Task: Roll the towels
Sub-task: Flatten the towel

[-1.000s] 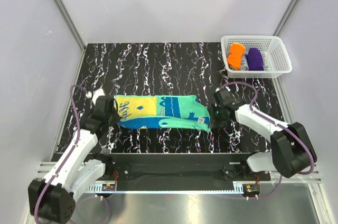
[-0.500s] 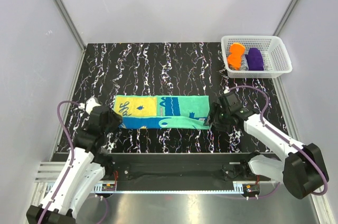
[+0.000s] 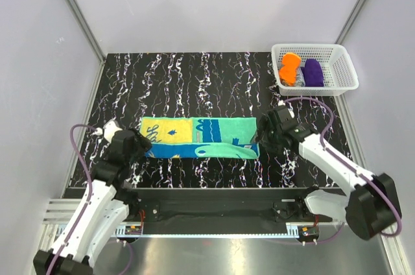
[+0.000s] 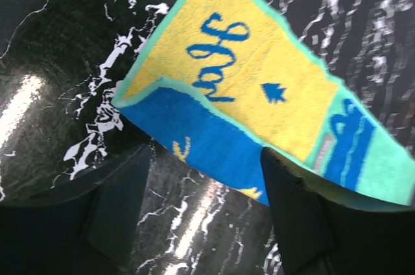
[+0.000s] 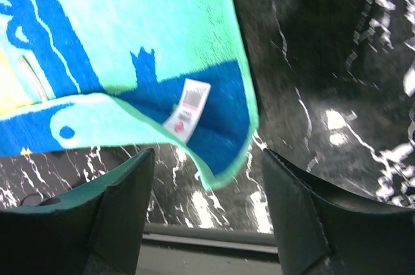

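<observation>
Towel (image 3: pixel 198 137) is lying partly folded, soft and light, likely wanting a short-edge hold. Left pincer (image 4: pixel 206 161) and right pincer (image 5: pixel 206 158) are hovering released.

Left arm (image 3: pixel 97 192) and right arm (image 3: pixel 329 160), white moulded link shells, black joint housings, one purple cable (image 3: pixel 73 140) looped off each wrist, bases on a black rail (image 3: pixel 214 207) at near edge of worktop (image 3: pixel 194 80), left gripper (image 4: pixel 207 207) and right gripper (image 5: pixel 211 215), broad dark matt wedge-shaped fingers (image 4: pixel 118 205)
</observation>
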Controlling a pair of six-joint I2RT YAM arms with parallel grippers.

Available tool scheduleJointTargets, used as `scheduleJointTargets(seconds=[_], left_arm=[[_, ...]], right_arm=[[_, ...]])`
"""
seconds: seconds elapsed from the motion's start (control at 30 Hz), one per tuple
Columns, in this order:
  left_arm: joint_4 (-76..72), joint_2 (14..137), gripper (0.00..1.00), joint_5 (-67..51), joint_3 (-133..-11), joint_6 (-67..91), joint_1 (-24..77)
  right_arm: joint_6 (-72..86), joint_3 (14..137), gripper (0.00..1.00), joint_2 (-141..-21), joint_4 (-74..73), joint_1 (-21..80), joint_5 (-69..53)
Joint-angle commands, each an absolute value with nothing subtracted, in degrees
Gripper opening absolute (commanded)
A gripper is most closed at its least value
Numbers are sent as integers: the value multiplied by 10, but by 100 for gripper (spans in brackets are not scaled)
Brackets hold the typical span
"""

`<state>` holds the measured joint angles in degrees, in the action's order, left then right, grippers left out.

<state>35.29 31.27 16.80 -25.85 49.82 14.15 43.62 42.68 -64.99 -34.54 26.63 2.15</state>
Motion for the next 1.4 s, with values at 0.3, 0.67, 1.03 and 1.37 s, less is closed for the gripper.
scheduleJointTargets(seconds=[0.3,0.67,1.03,1.37], left_arm=[[233,379,44,142,-239,444,84],[215,377,0,142,-213,452,71],[249,314,19,197,-235,445,70],[214,393,93,207,-266,429,59]], right_arm=[[418,435,47,-761,-235,273,-43],[419,387,16,-724,-239,359,-52],[505,309,9,-636,-313,525,-37],[514,387,75,-495,-393,554,86]])
